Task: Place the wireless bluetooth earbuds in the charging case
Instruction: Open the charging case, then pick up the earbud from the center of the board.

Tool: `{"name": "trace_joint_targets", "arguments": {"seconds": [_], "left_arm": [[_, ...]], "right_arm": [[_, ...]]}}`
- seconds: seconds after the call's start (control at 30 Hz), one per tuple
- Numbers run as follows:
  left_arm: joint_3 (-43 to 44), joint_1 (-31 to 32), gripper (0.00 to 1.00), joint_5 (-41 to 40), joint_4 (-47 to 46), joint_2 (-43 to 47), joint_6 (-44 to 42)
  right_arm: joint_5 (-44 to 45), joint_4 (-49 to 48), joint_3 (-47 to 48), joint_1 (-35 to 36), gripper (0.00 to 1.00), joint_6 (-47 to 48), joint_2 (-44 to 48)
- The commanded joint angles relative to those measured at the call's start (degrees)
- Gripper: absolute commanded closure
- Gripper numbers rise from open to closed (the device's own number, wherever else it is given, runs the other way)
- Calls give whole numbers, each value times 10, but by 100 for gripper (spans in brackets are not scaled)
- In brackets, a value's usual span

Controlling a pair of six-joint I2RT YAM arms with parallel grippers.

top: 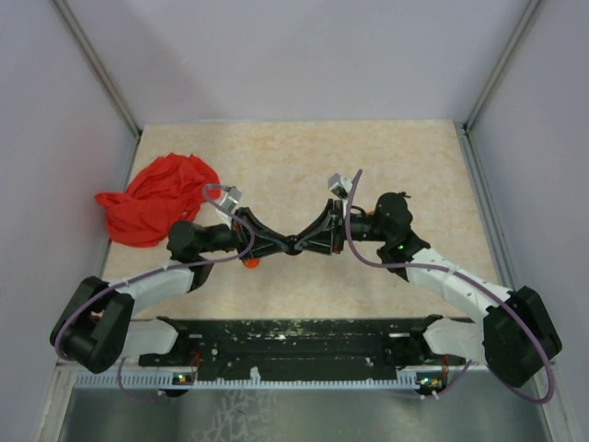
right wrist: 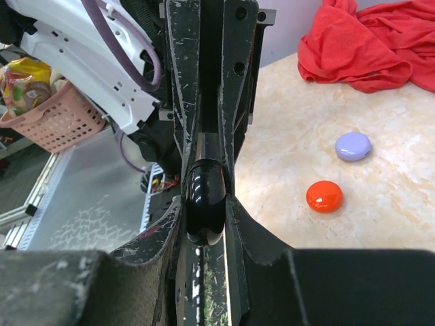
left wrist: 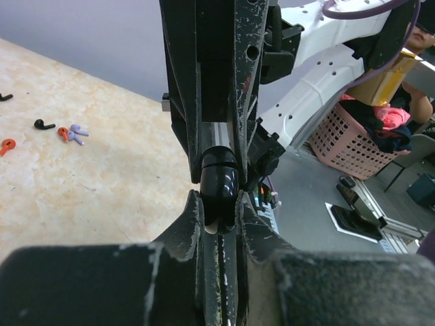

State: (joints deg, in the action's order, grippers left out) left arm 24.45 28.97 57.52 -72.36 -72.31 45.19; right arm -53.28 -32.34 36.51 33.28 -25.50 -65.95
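Observation:
Both grippers meet at the table's middle, each shut on the same glossy black charging case [top: 293,245] held above the table. My left gripper [left wrist: 219,204] pinches its near end in the left wrist view; the case [left wrist: 219,183] shows a seam. My right gripper [right wrist: 205,207] pinches the case [right wrist: 205,197] from the other side. Tiny earbuds lie on the table in the left wrist view: a black one [left wrist: 44,125], a red one [left wrist: 63,132], a lavender one [left wrist: 79,132], another red one [left wrist: 7,145]. I cannot make them out in the top view.
A red cloth [top: 156,198] lies at the table's left back, also in the right wrist view [right wrist: 370,41]. A lavender disc [right wrist: 353,146] and a red-orange disc [right wrist: 324,196] sit on the table; the orange disc [top: 250,261] shows under the left arm.

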Motion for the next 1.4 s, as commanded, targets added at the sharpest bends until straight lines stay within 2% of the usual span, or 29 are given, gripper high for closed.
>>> {"name": "trace_joint_targets", "arguments": {"seconds": [0.0,0.23,0.53,0.63,0.77,0.87,0.93,1.1,1.23,1.37], "left_arm": [[-7,0,100,51,-103,6,35],[-6,-1,100,52,-107,3,39],[-9,-4,100,38,-53,24,7],[-7,-8,100,28,-26,28,-4],[15,-13,100,-1,113,54,-78],[34,-13,100,-52,249,89,-159],[37,-14,100,-93,306,118,-200],[19,-13,100,-207,367,190,-239],[22,-14,99,-256,408,220,-269],[34,-14,99,-286,446,239,-300]], "right_arm": [[8,14,13,-25,77,21,13],[8,32,11,-38,71,28,29],[16,77,22,-50,68,44,43],[27,113,35,-50,63,62,55],[65,182,63,-57,58,101,71],[114,249,95,-72,56,124,68],[149,307,122,-80,55,138,56],[263,428,199,-83,54,182,7],[348,503,248,-94,53,201,-42],[392,550,280,-142,53,203,-93]]}}
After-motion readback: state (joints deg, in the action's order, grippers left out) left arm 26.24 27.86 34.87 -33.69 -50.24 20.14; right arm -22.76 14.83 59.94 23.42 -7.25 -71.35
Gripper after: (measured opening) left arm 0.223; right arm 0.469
